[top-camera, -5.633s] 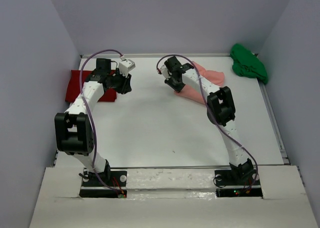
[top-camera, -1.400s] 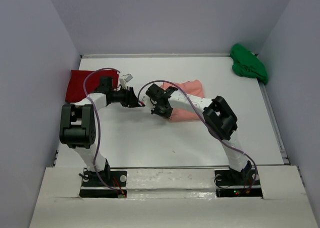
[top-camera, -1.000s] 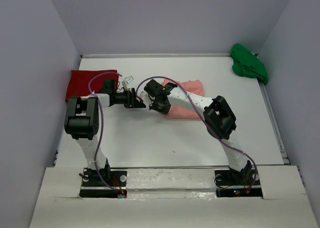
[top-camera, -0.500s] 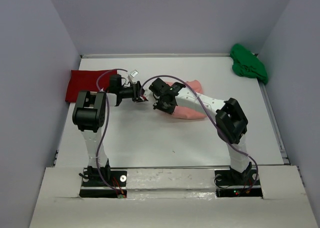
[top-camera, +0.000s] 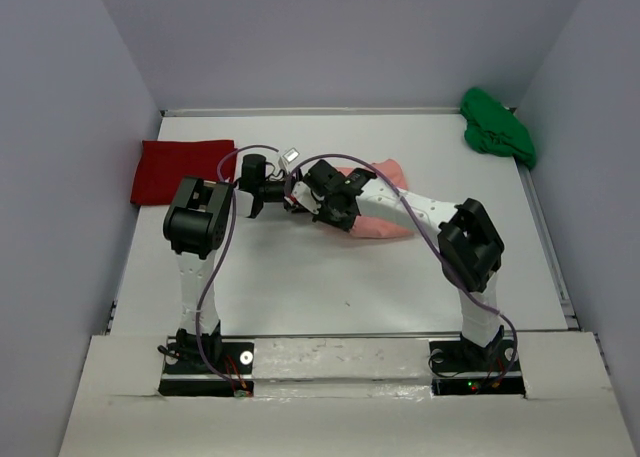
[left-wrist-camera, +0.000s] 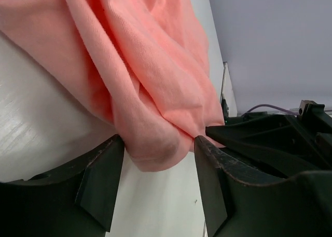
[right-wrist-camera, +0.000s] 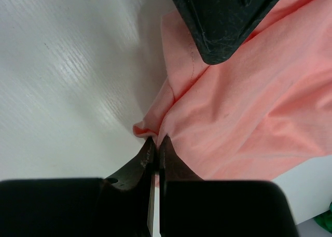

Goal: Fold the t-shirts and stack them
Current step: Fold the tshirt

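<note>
The salmon-pink t-shirt (top-camera: 378, 217) lies bunched at mid-table. My right gripper (top-camera: 320, 205) is shut on its left edge, and the right wrist view shows the fingertips (right-wrist-camera: 156, 139) pinching a thin fold of the pink cloth (right-wrist-camera: 244, 107). My left gripper (top-camera: 291, 193) meets it from the left. Its jaws stand open in the left wrist view (left-wrist-camera: 158, 143), with a rounded fold of the pink shirt (left-wrist-camera: 155, 92) bulging between the two fingers (left-wrist-camera: 104, 180). The deep red t-shirt (top-camera: 170, 171) lies flat at the far left. The green t-shirt (top-camera: 498, 127) is crumpled in the far right corner.
The two grippers are nearly touching; the right one's black body (left-wrist-camera: 270, 133) shows in the left wrist view, and a left finger (right-wrist-camera: 223, 19) hangs over the cloth in the right wrist view. Walls close in the white table (top-camera: 320, 277) on three sides.
My left arm has swung right from beside the red shirt to the pink shirt's left edge, and its jaws have widened. The right gripper keeps its hold on the shirt.
</note>
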Robot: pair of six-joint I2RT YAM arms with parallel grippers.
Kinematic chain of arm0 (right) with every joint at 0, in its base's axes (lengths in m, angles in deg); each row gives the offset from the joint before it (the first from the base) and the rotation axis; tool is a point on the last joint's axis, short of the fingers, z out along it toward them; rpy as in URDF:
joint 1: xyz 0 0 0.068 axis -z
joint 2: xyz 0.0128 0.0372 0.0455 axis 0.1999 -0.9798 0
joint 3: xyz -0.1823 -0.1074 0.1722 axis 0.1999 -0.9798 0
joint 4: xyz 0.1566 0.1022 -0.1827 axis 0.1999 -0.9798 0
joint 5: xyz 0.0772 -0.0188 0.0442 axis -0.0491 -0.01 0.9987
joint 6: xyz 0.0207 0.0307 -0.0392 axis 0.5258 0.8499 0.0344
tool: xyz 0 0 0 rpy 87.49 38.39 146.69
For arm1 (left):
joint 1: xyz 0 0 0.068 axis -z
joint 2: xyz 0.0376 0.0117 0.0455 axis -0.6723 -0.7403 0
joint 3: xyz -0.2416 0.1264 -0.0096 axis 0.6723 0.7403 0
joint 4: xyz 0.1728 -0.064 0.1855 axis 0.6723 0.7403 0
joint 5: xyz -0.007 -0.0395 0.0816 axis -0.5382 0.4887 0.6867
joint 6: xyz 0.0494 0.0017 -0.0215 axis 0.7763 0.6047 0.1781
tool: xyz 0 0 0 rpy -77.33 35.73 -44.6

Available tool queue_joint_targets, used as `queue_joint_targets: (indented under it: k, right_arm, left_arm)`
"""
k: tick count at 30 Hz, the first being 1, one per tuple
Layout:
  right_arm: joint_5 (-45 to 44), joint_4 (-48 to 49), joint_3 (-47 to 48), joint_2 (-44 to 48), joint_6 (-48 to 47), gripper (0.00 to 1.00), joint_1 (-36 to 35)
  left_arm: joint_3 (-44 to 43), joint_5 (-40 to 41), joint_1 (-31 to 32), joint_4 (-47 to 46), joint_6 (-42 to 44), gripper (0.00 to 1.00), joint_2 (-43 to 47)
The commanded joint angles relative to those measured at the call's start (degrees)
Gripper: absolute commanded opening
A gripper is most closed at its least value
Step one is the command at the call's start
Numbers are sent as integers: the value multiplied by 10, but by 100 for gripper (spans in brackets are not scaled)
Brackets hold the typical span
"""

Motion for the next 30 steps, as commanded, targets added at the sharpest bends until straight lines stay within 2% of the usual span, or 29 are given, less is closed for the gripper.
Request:
queue_joint_targets:
  k: [1, 6, 9, 10, 14, 23, 30]
  right_arm:
    - [-16, 21, 5, 31, -7, 0, -3]
    - [-27, 19, 16, 29, -10, 0, -3]
    - [-33, 16, 22, 27, -13, 0, -3]
    - [-34, 15, 26, 26, -13, 0, -3]
    - [-39, 10, 48, 22, -14, 0, -3]
    - [-32, -8, 78, 6, -11, 0, -3]
    - [-26, -16, 88, -1, -8, 0, -3]
  left_arm:
    - [1, -13, -3, -28, -14, 66, 14]
    - [5, -12, -3, -43, -22, 70, 17]
    - [10, -12, -3, -57, -35, 85, 15]
    - [10, -14, -3, -62, -44, 85, 13]
    - [29, -4, -1, -71, -57, 99, 17]
    - [35, 27, 3, -75, -78, 99, 17]
    - [13, 25, 16, -158, -159, 99, -14]
